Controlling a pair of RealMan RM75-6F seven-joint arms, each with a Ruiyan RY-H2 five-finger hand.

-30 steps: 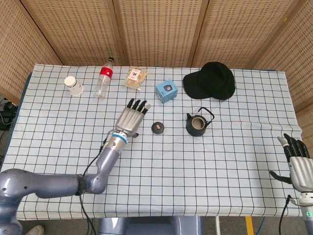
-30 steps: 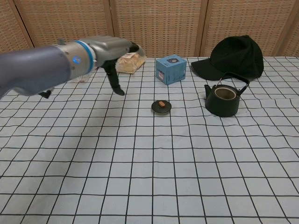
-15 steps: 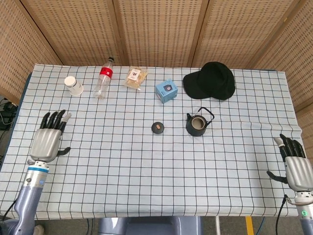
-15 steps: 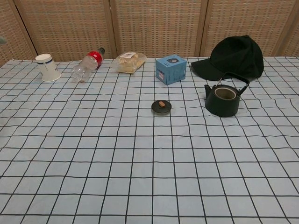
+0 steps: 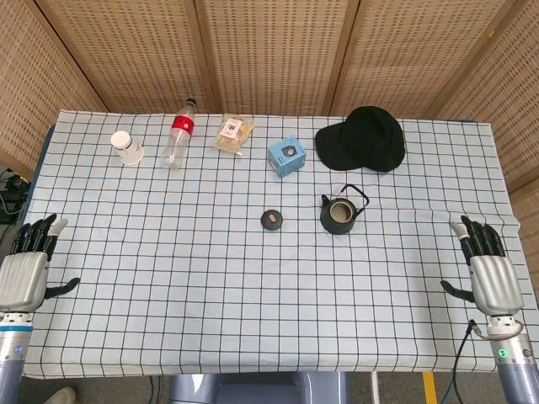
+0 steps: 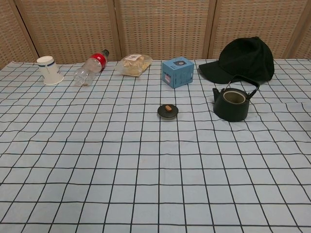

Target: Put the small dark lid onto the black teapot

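1. Both of my hands hang at the near edges of the table: my left hand off the left border, my right hand just inside the right border, each with fingers spread and holding nothing.
2. From either hand the small dark lid lies far and inward, near the table's middle, with the black teapot just to its right, apart from it.
3. By my judgement the right hand sits somewhat nearer both; the lid is round, so no long axis constrains my approach.
4. Lid: flat dark disc with a small reddish-brown knob on top, likely the grasp point.
5. Teapot: squat, matte black, open round mouth, spout pointing left, bail handle tilted back, leaving the mouth open from above.
6. Cloth: soft blue-white checked tablecloth, slightly rippled.
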